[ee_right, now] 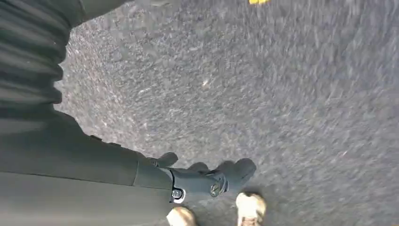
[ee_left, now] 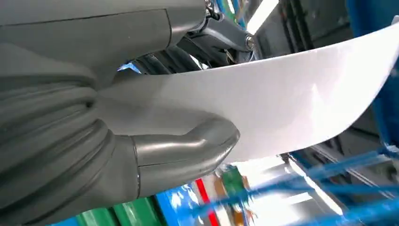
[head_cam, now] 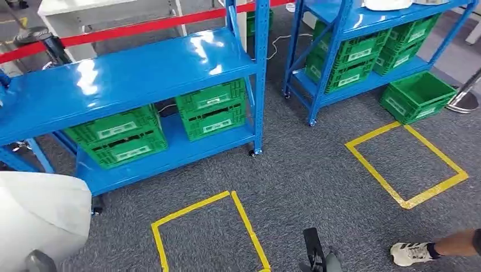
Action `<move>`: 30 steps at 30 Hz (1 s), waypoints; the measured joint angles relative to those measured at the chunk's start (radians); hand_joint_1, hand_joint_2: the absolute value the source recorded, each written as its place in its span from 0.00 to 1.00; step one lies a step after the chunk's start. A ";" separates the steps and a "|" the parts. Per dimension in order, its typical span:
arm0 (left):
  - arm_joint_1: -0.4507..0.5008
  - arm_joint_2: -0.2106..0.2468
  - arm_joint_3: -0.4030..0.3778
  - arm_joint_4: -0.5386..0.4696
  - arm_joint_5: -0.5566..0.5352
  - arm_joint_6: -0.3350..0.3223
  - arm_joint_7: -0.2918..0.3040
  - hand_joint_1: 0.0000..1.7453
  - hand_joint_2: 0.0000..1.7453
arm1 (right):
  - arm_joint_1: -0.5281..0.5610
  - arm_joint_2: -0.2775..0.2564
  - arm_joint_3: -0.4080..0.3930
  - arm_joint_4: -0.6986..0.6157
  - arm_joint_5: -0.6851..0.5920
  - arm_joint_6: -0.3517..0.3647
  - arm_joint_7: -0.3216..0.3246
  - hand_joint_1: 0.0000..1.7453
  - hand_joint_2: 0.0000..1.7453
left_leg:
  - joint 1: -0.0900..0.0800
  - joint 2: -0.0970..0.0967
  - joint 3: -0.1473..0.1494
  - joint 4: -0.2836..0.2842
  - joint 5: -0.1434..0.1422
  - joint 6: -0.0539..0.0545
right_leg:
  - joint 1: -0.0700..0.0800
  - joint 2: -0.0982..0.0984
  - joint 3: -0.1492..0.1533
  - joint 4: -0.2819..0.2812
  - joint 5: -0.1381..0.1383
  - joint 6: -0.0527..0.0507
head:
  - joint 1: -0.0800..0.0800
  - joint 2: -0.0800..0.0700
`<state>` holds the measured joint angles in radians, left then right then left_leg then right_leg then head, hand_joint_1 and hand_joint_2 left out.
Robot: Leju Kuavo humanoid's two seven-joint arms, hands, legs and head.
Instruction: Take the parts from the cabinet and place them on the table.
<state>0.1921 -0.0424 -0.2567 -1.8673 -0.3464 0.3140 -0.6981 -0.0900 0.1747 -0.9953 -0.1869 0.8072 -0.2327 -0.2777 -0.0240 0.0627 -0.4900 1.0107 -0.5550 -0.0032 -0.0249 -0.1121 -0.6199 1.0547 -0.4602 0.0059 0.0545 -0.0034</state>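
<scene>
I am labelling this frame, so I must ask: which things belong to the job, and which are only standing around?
Job: white part, held by the left hand; blue cabinet.
Around: green crates, yellow floor tape, red barrier strip, a person's shoe; the right hand hangs with nothing in it.

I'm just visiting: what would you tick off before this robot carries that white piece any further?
1. Hold on the white part: ok, the left hand grips it, thumb pressed on its face.
2. Right hand free: ok, it hangs over the carpet with nothing in it.
3. People nearby: not ok, a person's shoe stands close on the robot's right.
4. Blue shelf clearance: cannot tell how near the part's edge is.
5. Table to set it on: cannot tell.
</scene>
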 joint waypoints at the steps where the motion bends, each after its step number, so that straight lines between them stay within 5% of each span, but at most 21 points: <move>1: 0.013 -0.005 0.013 0.004 -0.007 0.000 0.007 1.00 1.00 | -0.001 0.003 0.000 0.000 0.002 0.002 -0.003 0.00 1.00 | 0.001 -0.013 -0.002 -0.011 0.011 0.011 | 0.001 -0.013 0.006 -0.005 0.005 0.008 | -0.001 0.000; 2: 0.023 -0.012 0.021 0.007 -0.018 0.000 0.019 1.00 1.00 | -0.002 0.002 0.000 0.000 0.007 0.004 -0.004 0.00 1.00 | 0.011 -0.023 0.002 -0.022 0.028 0.016 | -0.002 0.011 0.001 0.006 -0.001 0.016 | 0.001 0.000; 3: 0.024 -0.019 0.033 0.011 -0.037 0.010 0.034 1.00 1.00 | -0.001 0.002 0.001 0.000 0.011 0.008 -0.005 0.00 1.00 | 0.011 -0.035 -0.005 -0.024 0.036 0.024 | 0.000 0.062 -0.015 0.038 -0.037 0.020 | 0.000 0.000; 4: 0.028 -0.029 0.042 0.016 -0.066 0.023 0.045 1.00 1.00 | 0.002 0.002 0.002 0.000 0.016 0.012 -0.005 0.00 1.00 | 0.012 -0.044 -0.013 -0.023 0.042 0.030 | 0.001 0.093 -0.042 0.105 -0.085 0.021 | 0.005 0.000; 6: 0.050 -0.043 0.058 0.022 -0.106 0.043 0.054 1.00 1.00 | 0.008 0.002 0.004 0.000 0.019 0.015 -0.003 0.00 1.00 | 0.010 -0.067 -0.030 -0.015 0.049 0.031 | 0.004 0.108 -0.099 0.254 -0.157 0.021 | 0.006 0.000; 7: 0.059 -0.047 0.064 0.024 -0.109 0.046 0.057 1.00 1.00 | 0.010 0.002 0.004 0.000 0.020 0.016 -0.002 0.00 1.00 | 0.010 -0.080 -0.040 -0.009 0.051 0.030 | 0.006 0.109 -0.111 0.291 -0.163 0.020 | 0.006 0.000; 8: 0.064 -0.050 0.071 0.028 -0.112 0.048 0.058 1.00 1.00 | 0.010 0.002 0.004 0.000 0.020 0.016 -0.002 0.00 1.00 | 0.010 -0.092 -0.043 -0.001 0.052 0.029 | 0.007 0.110 -0.099 0.276 -0.147 0.018 | 0.006 0.000; 10: 0.074 -0.056 0.080 0.029 -0.118 0.053 0.063 1.00 1.00 | 0.009 0.001 0.005 0.000 0.024 0.023 -0.005 0.00 1.00 | 0.011 -0.122 -0.053 0.015 0.054 0.025 | 0.006 0.119 -0.009 0.124 -0.072 0.014 | 0.006 0.000; 11: 0.080 -0.060 0.084 0.028 -0.125 0.057 0.068 1.00 1.00 | 0.009 0.001 0.006 0.000 0.029 0.029 -0.010 0.00 1.00 | 0.011 -0.131 -0.058 0.023 0.051 0.022 | 0.005 0.148 0.036 0.045 -0.044 0.012 | 0.006 0.000; 12: 0.090 -0.063 0.087 0.027 -0.129 0.062 0.069 1.00 1.00 | 0.010 0.000 0.007 0.000 0.031 0.034 -0.012 0.00 1.00 | 0.007 -0.139 -0.070 0.032 0.049 0.015 | 0.004 0.198 0.050 0.014 -0.071 0.007 | 0.005 0.000; 16: 0.121 -0.063 0.091 0.018 -0.149 0.079 0.069 1.00 1.00 | 0.008 0.000 0.014 0.000 0.041 0.049 -0.014 0.00 1.00 | 0.013 -0.178 -0.087 0.032 0.057 -0.010 | 0.008 0.150 0.050 0.005 -0.062 -0.015 | 0.005 0.000; 17: 0.125 -0.063 0.095 0.014 -0.152 0.094 0.069 1.00 1.00 | 0.005 0.003 0.016 0.000 0.045 0.053 -0.013 0.00 1.00 | 0.015 -0.167 -0.087 0.039 0.054 -0.013 | 0.000 0.134 0.055 -0.002 -0.057 -0.024 | 0.006 0.000; 18: 0.125 -0.066 0.099 0.010 -0.168 0.131 0.074 1.00 1.00 | 0.002 0.002 0.019 0.000 0.051 0.053 -0.010 0.00 1.00 | 0.010 -0.115 -0.098 0.064 0.035 -0.020 | 0.001 0.128 0.056 -0.005 -0.056 -0.028 | 0.000 0.000; 19: 0.118 -0.073 0.106 0.009 -0.197 0.170 0.097 1.00 1.00 | 0.002 0.002 0.021 0.000 0.052 0.053 -0.006 0.00 1.00 | 0.014 -0.089 -0.128 0.120 0.000 -0.027 | 0.001 0.114 0.056 -0.006 -0.055 -0.032 | -0.005 0.000; 21: 0.107 -0.081 0.114 0.012 -0.243 0.191 0.159 1.00 1.00 | 0.005 0.002 0.023 0.000 0.051 0.053 -0.004 0.00 1.00 | 0.023 -0.076 -0.203 0.269 -0.069 -0.039 | 0.001 0.083 0.055 -0.006 -0.057 -0.034 | -0.004 0.000; 23: 0.101 -0.080 0.115 0.018 -0.243 0.187 0.185 1.00 1.00 | 0.005 0.002 0.022 0.000 0.045 0.052 -0.006 0.00 1.00 | 0.030 -0.072 -0.232 0.323 -0.069 -0.046 | 0.001 0.058 0.053 -0.006 -0.058 -0.033 | -0.004 0.000; 25: 0.095 -0.081 0.115 0.019 -0.241 0.187 0.192 1.00 1.00 | 0.004 0.002 0.022 0.000 0.043 0.052 -0.009 0.00 1.00 | 0.033 -0.060 -0.168 0.202 0.009 -0.045 | 0.000 0.034 0.057 -0.006 -0.060 -0.030 | -0.004 0.000; 26: 0.091 -0.081 0.115 0.019 -0.240 0.187 0.192 1.00 1.00 | 0.004 0.002 0.022 0.000 0.042 0.052 -0.009 0.00 1.00 | 0.032 -0.036 -0.118 0.111 0.049 -0.042 | 0.000 0.024 0.060 -0.006 -0.061 -0.027 | -0.005 0.000; 27: 0.085 -0.081 0.116 0.019 -0.240 0.187 0.192 1.00 1.00 | 0.005 0.002 0.022 0.000 0.042 0.052 -0.009 0.00 1.00 | 0.028 0.023 -0.076 0.032 0.063 -0.035 | 0.002 0.015 0.065 -0.006 -0.063 -0.023 | -0.005 0.000; 30: 0.078 -0.078 0.116 0.020 -0.231 0.164 0.167 1.00 1.00 | 0.005 0.002 0.022 0.000 0.035 0.049 -0.008 0.00 1.00 | 0.016 0.003 -0.083 0.025 0.057 -0.014 | 0.005 -0.011 0.072 -0.011 -0.066 -0.003 | -0.003 0.000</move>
<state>0.2701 -0.1202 -0.1408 -1.8475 -0.5776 0.4780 -0.5313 -0.0851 0.1766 -0.9731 -0.1865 0.8419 -0.1838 -0.2861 -0.0079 0.0657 -0.5733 1.0353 -0.4981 -0.0171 -0.0204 -0.1231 -0.5482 1.0437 -0.5263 0.0033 0.0515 -0.0034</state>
